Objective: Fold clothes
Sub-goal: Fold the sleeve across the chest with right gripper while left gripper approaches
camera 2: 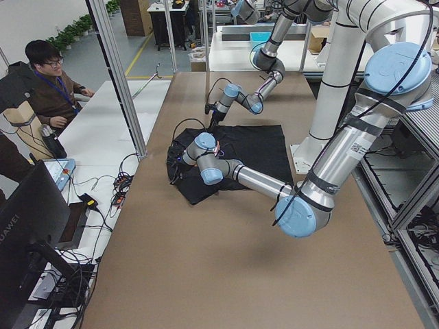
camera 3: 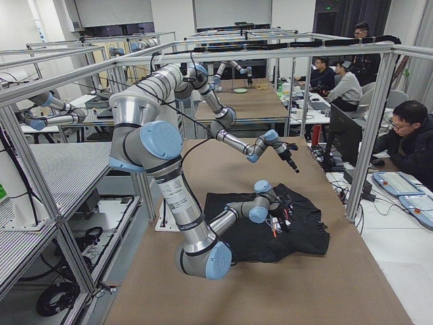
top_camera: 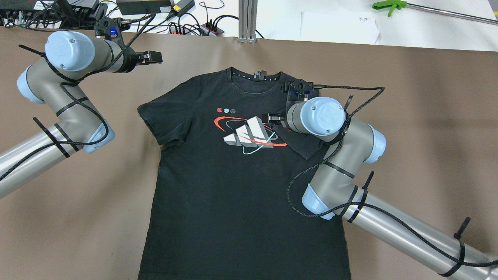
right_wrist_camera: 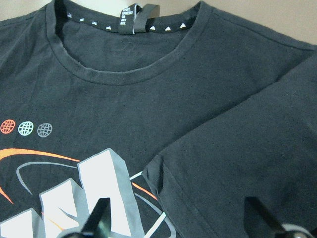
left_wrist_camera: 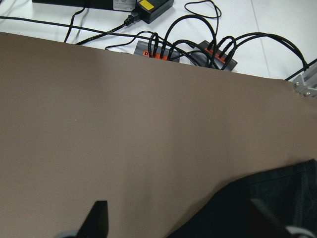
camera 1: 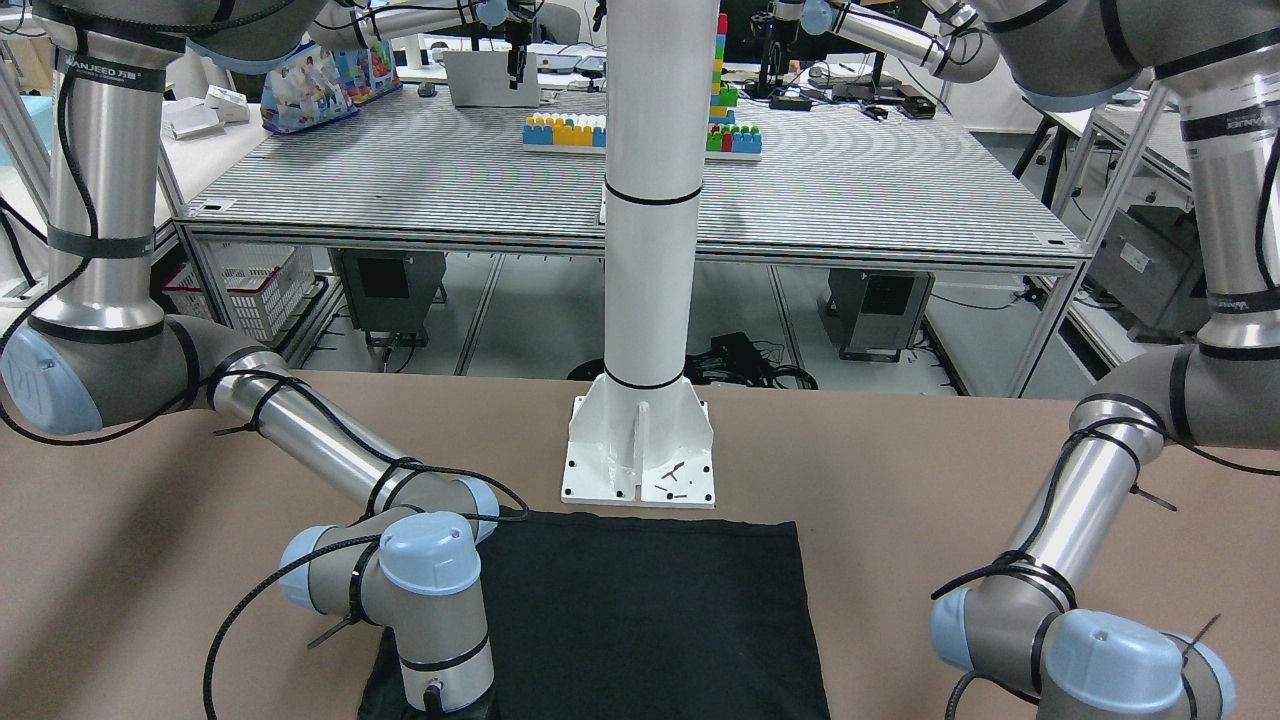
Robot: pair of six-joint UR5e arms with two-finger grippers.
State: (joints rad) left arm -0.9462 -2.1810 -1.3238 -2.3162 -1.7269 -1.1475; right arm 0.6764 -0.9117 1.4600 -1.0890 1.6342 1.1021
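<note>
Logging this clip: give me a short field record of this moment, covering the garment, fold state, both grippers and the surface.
Garment: black soft-fabric short-sleeved T-shirt with a white, red and teal chest print
Surface: brown table
Lay: flat, print up, collar away from the robot
Fold state: sleeve on the robot's right folded in over the chest, reaching the print; other sleeve spread out
Right gripper: open, above the folded sleeve's hem, nothing between the fingers
Left gripper: open, over bare table beside the shirt
</note>
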